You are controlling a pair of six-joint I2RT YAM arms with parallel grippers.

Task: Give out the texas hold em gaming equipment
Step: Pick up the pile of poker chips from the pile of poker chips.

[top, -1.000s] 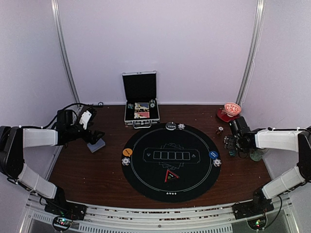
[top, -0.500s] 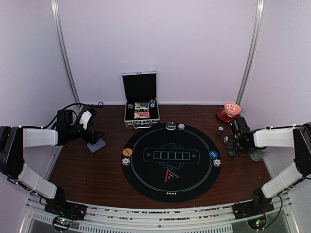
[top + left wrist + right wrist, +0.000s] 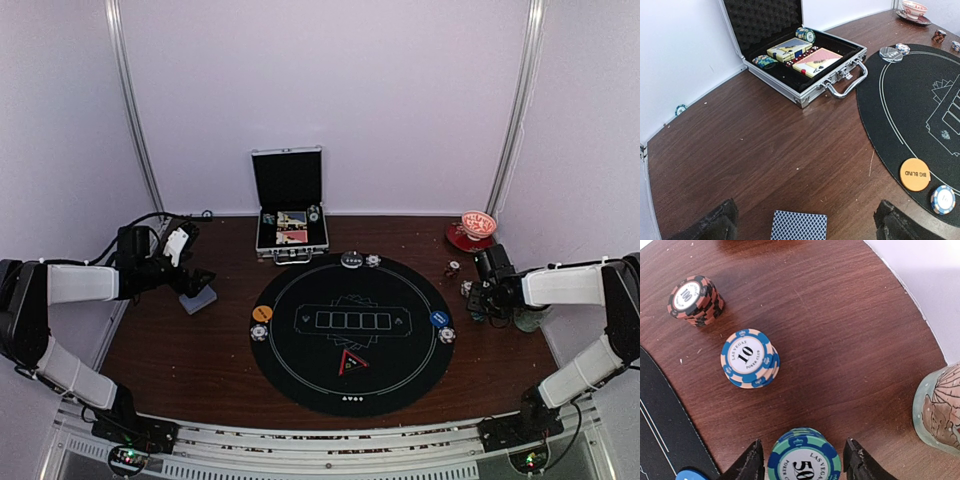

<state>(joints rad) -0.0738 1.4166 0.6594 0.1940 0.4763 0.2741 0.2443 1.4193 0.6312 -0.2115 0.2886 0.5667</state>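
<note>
Dark wooden table [image 3: 765, 150]: left gripper [image 3: 805, 212] jaws wide apart over grey-blue-backed cards [image 3: 799, 227]; right gripper [image 3: 803, 441] jaws straddle teal 50 chip stack [image 3: 804, 460], perhaps touching.

1 mat [image 3: 300, 375] holds 3 button discs [image 3: 262, 313] [image 3: 439, 318] [image 3: 351, 260], 3 chip stacks [image 3: 695, 300] [image 3: 749, 358] [image 3: 804, 457] stand right of it, plus 1 case [image 3: 288, 180].

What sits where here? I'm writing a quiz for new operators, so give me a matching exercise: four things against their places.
Things
1. orange disc
2. chips marked 10
3. chips marked 50
4. card boxes

Places
A. inside the open case
B. on the edge of the mat
C. between the fingers of the right gripper
D. on the bare table, next to the chips marked 100

Pairs: 1-B, 2-D, 3-C, 4-A
</note>
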